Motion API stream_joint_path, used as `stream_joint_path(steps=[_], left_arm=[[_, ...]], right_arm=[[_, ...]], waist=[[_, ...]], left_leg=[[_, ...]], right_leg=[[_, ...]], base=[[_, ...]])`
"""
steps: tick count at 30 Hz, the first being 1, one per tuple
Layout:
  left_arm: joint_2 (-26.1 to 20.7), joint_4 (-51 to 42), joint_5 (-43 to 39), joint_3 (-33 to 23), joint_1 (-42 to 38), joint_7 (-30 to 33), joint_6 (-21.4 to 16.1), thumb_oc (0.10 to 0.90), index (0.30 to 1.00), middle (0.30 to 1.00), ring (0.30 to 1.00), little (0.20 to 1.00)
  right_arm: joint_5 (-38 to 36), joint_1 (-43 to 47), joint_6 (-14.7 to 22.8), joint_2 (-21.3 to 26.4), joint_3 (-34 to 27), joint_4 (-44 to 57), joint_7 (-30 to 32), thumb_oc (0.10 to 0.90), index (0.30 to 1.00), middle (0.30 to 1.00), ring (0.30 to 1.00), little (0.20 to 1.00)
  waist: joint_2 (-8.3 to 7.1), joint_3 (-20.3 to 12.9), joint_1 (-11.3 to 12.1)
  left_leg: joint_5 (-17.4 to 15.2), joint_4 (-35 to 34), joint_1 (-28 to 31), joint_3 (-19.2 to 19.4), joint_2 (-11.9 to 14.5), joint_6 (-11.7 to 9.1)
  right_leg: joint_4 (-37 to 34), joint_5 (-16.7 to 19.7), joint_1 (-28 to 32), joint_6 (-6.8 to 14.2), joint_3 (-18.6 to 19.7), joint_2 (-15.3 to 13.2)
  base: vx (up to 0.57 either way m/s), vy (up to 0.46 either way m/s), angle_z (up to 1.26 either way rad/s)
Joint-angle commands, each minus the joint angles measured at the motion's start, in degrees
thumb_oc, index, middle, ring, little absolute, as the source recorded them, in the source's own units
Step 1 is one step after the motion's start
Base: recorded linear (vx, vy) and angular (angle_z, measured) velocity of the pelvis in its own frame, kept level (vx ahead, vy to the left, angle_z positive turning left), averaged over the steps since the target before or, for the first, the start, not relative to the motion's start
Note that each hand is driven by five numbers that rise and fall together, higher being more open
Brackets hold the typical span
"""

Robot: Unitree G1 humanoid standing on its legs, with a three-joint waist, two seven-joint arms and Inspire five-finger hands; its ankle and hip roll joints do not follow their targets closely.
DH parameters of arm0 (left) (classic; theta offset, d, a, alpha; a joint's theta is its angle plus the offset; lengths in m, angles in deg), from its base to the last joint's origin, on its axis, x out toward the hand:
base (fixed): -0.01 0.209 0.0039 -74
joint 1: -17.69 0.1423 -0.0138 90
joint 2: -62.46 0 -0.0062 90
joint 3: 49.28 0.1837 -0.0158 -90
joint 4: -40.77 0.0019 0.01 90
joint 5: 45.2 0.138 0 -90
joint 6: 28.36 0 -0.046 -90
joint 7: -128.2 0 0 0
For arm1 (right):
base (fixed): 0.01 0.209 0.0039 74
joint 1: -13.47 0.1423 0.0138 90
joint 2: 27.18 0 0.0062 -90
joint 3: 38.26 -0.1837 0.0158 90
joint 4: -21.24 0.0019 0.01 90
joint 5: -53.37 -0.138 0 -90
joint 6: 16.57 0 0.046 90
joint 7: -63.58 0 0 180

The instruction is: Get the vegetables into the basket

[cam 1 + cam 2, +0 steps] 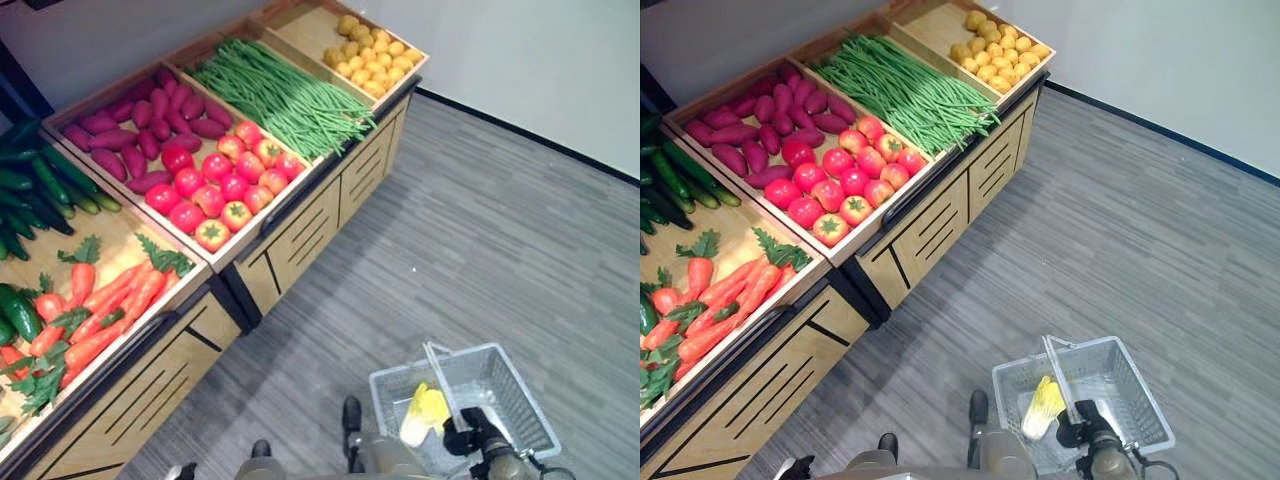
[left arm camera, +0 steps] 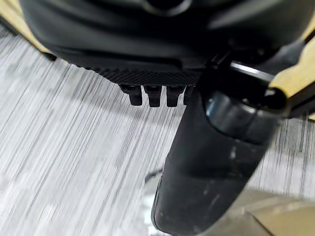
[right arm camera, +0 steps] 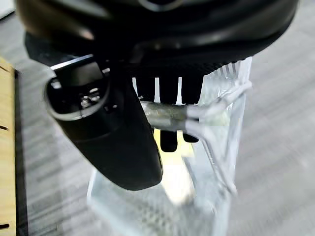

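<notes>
Left eye view looks down on a long wooden produce bench (image 1: 300,230) running from the lower left to the top, split into open bins. From the far end: a bin of small yellow potatoes (image 1: 368,55), a bin of green beans (image 1: 280,92), then a wide bin with purple sweet potatoes (image 1: 140,130) at its back and red tomatoes (image 1: 222,185) at its front. The next bin holds dark cucumbers (image 1: 40,190) at the back and carrots (image 1: 100,310) with leafy tops nearer, with some more cucumbers beside them at the left edge.

On the grey plank floor (image 1: 480,220), to the right of the bench and well apart from it, hangs a pale grey plastic basket (image 1: 510,400). A yellow-and-white leafy vegetable, likely a small cabbage (image 1: 423,412), lies inside it against the near wall.

Right robot hand (image 3: 167,103) grips the basket's metal handle (image 3: 172,115): in the right wrist view its fingers curl over the bar and the thumb closes beside it, with the basket and the pale vegetable below.

Left robot hand (image 2: 157,93) hangs over the floor beside the bench front, its fingers spread open and holding nothing.
</notes>
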Motion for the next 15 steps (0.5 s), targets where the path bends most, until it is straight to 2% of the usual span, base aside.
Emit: stream_joint_path(steps=[1,2,4,7,9,10,11,15], left_arm=[[-1.0,-0.8,-0.6,1.2,-4.9,1.3,-0.2,0.9,1.0,1.0,1.0,1.0],[-0.9,-0.9,-0.4,1.6,-5.3,1.3,-0.1,0.9,1.0,1.0,1.0,1.0],[-0.9,-1.0,0.2,2.1,-6.0,1.6,0.2,0.9,1.0,1.0,1.0,1.0],[-0.9,-0.8,1.3,2.7,-6.6,2.0,0.7,0.9,1.0,1.0,1.0,1.0],[-1.2,-0.6,2.7,3.3,-7.6,2.5,1.3,0.9,1.0,1.0,1.0,1.0],[-1.3,-0.7,3.1,3.6,-7.9,2.7,1.5,0.9,1.0,1.0,1.0,1.0],[-1.4,-0.4,3.6,3.8,-8.1,2.7,1.5,0.9,1.0,1.0,1.0,1.0],[-1.7,-0.1,3.9,3.6,-7.3,2.6,1.4,0.9,1.0,1.0,1.0,1.0]], right_arm=[[-0.2,1.0,3.2,4.5,-1.7,1.3,2.0,0.4,0.3,0.3,0.3,0.3],[-0.4,0.8,3.1,4.6,-1.9,1.0,2.0,0.4,0.3,0.3,0.3,0.3],[-0.7,-0.5,3.0,4.5,-2.5,1.0,2.3,0.4,0.3,0.3,0.3,0.3],[-1.1,-1.4,3.0,4.3,-3.2,0.7,2.6,0.4,0.3,0.3,0.3,0.3],[-1.7,-2.7,3.1,3.8,-4.2,0.5,3.1,0.4,0.3,0.3,0.3,0.3],[-1.9,-2.8,3.1,3.6,-4.4,0.2,3.1,0.4,0.3,0.3,0.3,0.3],[-2.2,-2.3,3.1,3.4,-4.6,-0.5,3.4,0.4,0.3,0.3,0.3,0.3],[-2.2,-1.6,3.0,2.4,-4.3,-2.4,3.5,0.4,0.3,0.3,0.3,0.3]], waist=[[0.31,0.9,-2.6],[0.48,1.0,-2.9],[0.89,1.2,-3.3],[1.39,1.0,-3.5],[2.39,0.8,-3.9],[2.73,0.9,-3.9],[2.86,1.0,-3.9],[2.62,0.9,-3.7]], left_leg=[[-1.3,1.8,-1.0,7.5,1.5,-0.5],[-0.7,2.6,-1.9,10.7,2.0,-0.5],[-0.8,2.5,-3.1,13.8,1.7,-0.5],[-0.6,1.5,-4.1,15.4,0.7,-0.2],[-0.4,-0.2,-5.0,17.9,-0.8,-0.1],[0.9,-1.5,-5.5,18.9,-1.3,0.6],[1.7,-2.3,-6.6,18.8,-2.1,0.9],[0.6,-4.0,-5.1,19.1,-3.0,1.8]], right_leg=[[5.4,-4.7,-0.9,6.4,1.0,-5.9],[5.0,-5.0,0.0,6.0,-0.3,-6.1],[4.0,-5.4,1.3,5.7,-2.1,-6.1],[3.1,-5.6,2.6,5.6,-3.9,-6.2],[2.7,-6.9,4.1,5.9,-6.0,-6.4],[2.5,-6.4,4.2,5.6,-7.4,-6.6],[2.5,-6.7,4.7,5.7,-8.0,-6.8],[3.0,-7.1,5.5,6.4,-7.4,-7.2]], base=[[0.02,-0.218,1.12],[0.03,-0.186,1.14],[0.03,-0.149,0.85],[0.03,-0.06,0.74],[0.1,0.002,0.54],[0.13,0.076,0.63],[0.08,0.108,0.53],[0.14,0.13,0.21]])
